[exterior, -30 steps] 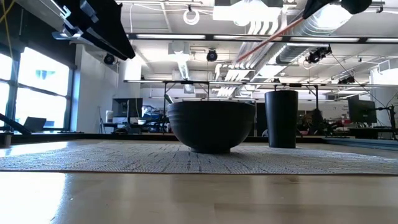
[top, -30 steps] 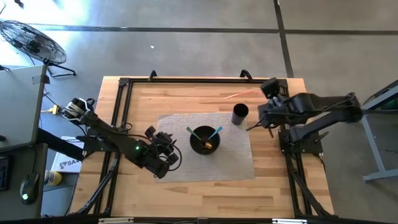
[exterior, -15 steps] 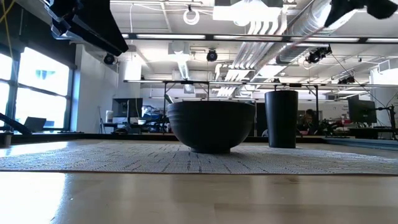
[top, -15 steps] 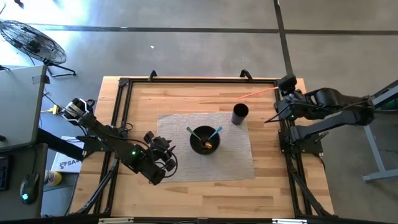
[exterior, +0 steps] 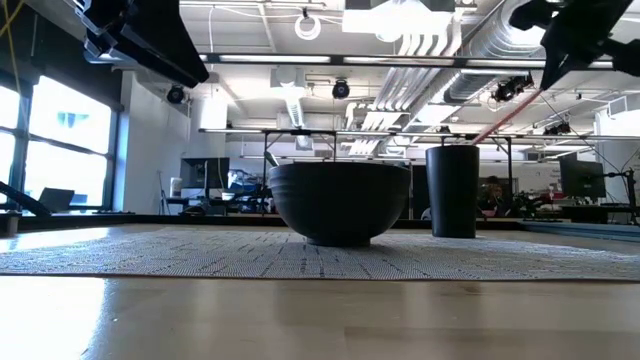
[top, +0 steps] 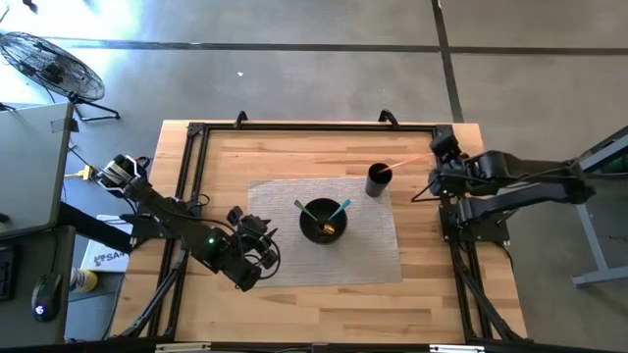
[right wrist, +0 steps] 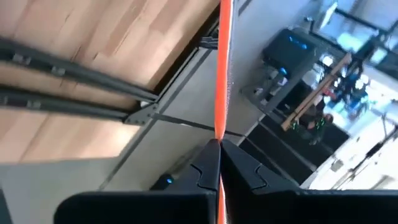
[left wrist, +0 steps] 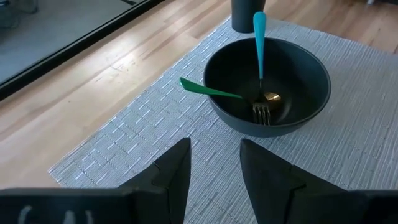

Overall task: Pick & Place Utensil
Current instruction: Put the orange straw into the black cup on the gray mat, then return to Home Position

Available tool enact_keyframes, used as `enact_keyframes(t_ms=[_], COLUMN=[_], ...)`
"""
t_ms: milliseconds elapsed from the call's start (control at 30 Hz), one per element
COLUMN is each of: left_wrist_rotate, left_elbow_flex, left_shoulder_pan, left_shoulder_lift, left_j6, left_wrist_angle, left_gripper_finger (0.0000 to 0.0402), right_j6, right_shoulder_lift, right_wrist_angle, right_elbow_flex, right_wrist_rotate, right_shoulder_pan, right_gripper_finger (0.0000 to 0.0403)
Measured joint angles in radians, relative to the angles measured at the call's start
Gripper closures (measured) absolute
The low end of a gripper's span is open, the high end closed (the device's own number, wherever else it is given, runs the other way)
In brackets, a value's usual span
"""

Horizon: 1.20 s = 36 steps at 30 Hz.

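High view shows the orange utensil [top: 409, 161] slanting toward the black cup [top: 379, 179], its far end clamped by the right gripper [top: 438, 169] beside the cup, presumably lined up for dropping in. Left gripper [top: 257, 238], fingers apart, waits short of the bowl [top: 323, 220]. Cup and bowl share a woven mat [top: 373, 257] on the wooden table [top: 216, 176].

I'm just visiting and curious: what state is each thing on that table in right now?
Bowl: upright on the mat, holding utensils.
Blue utensil: leaning in the bowl.
Green utensil: leaning in the bowl.
Cup: upright.
Orange utensil: pinched by the right gripper.
Left gripper: open, empty.
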Motion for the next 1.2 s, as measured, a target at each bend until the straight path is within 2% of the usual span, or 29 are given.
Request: enact_keyframes(t_ms=[100, 300, 433, 733, 1033, 1133, 1200], left_wrist_rotate=[-0.004, -0.006, -0.006, -0.006, -0.006, -0.036, -0.072], left_elbow_flex=[0.0, 0.0, 0.0, 0.0, 0.0, 0.0, 0.0], left_shoulder_pan=[0.0, 0.0, 0.0, 0.0, 0.0, 0.0, 0.001], left_shoulder_lift=[0.0, 0.0, 0.0, 0.0, 0.0, 0.0, 0.0], left_j6=[0.002, 0.002, 0.002, 0.001, 0.001, 0.002, 0.018], left_wrist_angle=[0.0, 0.0, 0.0, 0.006, 0.023, 0.029, 0.068], left_gripper_finger=[0.0266, 0.0266, 0.0266, 0.0266, 0.0266, 0.0266, 0.0266], right_j6=[0.048, 0.017, 0.021, 0.104, 0.183, 0.229, 0.268], right_shoulder_lift=[0.004, 0.003, 0.003, 0.003, 0.001, 0.0, 0.0], right_wrist_angle=[0.06, 0.147, 0.212, 0.415, 0.702, 0.839, 0.924], right_elbow_flex=[-0.031, -0.057, -0.057, -0.057, -0.04, -0.028, -0.016], right_wrist_rotate=[0.032, 0.13, 0.145, 0.069, 0.026, 0.019, -0.06], right_shoulder_pan=[0.004, 0.05, 0.09, 0.14, 0.15, 0.15, 0.149], right_gripper_finger=[0.0396, 0.0373, 0.0357, 0.0327, 0.0269, 0.0259, 0.026])
